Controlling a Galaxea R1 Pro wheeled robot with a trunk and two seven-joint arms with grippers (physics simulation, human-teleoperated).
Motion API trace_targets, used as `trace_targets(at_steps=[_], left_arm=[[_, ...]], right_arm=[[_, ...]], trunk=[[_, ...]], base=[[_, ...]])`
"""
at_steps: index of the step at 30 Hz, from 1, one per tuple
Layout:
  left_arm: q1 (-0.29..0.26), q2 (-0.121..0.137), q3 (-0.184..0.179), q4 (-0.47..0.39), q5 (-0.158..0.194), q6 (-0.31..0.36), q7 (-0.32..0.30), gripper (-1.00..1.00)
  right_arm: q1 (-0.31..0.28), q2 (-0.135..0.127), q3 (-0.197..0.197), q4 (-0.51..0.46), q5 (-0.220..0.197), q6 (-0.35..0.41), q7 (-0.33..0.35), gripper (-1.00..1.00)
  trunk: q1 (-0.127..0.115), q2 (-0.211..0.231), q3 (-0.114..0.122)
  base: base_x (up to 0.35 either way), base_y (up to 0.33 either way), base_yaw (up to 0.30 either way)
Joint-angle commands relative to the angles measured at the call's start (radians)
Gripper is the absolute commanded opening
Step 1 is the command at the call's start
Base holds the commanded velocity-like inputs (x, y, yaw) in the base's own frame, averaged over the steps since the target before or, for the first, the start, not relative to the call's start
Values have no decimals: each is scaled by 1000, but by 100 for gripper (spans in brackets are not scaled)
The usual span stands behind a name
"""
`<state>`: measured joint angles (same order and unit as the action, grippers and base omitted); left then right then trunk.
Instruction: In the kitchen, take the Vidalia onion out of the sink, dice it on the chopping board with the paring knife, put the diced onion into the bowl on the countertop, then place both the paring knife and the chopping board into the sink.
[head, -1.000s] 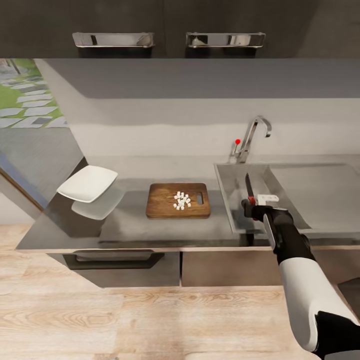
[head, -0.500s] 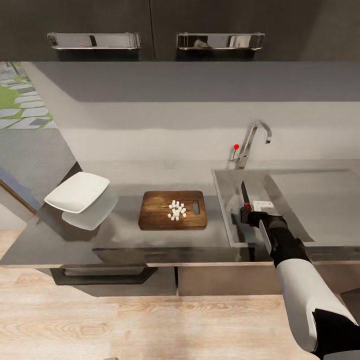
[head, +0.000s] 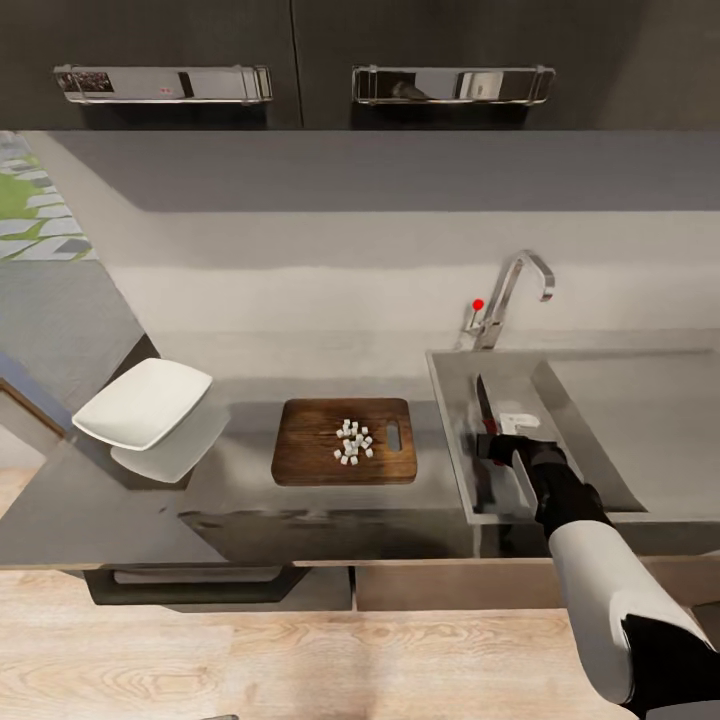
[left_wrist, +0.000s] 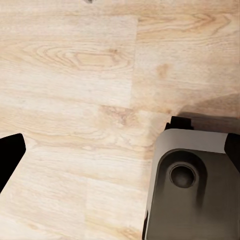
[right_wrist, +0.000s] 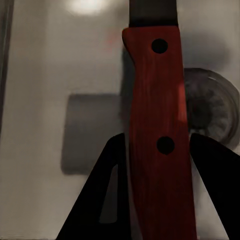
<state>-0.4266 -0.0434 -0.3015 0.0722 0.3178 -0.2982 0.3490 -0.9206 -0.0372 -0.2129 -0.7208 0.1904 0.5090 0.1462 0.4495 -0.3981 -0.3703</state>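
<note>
Along the wall, smooth grey reflective countertop (head: 250, 490); rectangular stainless-steel sink (head: 455, 400) at its right. Left of the basin, rectangular brown wooden chopping board (head: 310, 455) bearing small white onion dice (head: 352, 442). Shallow white squarish bowl (head: 142, 402) well left of the board. Over the basin, right gripper (head: 497, 443) clamped on slim red-handled paring knife (right_wrist: 157, 145), dark blade pointing toward the wall. Left gripper's state: cannot tell.

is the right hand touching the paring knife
Touching: the right wrist view shows the right hand with both fingers pressed against the paring knife handle.
</note>
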Motion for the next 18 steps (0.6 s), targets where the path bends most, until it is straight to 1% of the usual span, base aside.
trace_targets(at_steps=[1,5,14,15,18], left_arm=[[-2,-1,-8,5,7,-7,1,100],[-2,-2,-8,5,7,-7,1,100],[-1,-3,-8,5,8,-6,1,100],[-1,-3,-8,5,8,-6,1,100],[-1,-2,-8,5,8,-6,1,100]], right_arm=[[-1,0,-3,21,11,-8,8,-100],[-1,-1,-5,69,11,-44,7,-100],[0,-1,-5,108,14,-70,7,-100],[-1,-1,-5,109,14,-73,7,100],[-1,-1,-5,110,13,-74,7,100]], trunk=[[1,-2,-2],[1,-2,-2],[1,-2,-2],[1,-2,-2],[1,-2,-2]], base=[[4,0,0],[1,0,0],[0,0,0],[0,0,0],[0,0,0]])
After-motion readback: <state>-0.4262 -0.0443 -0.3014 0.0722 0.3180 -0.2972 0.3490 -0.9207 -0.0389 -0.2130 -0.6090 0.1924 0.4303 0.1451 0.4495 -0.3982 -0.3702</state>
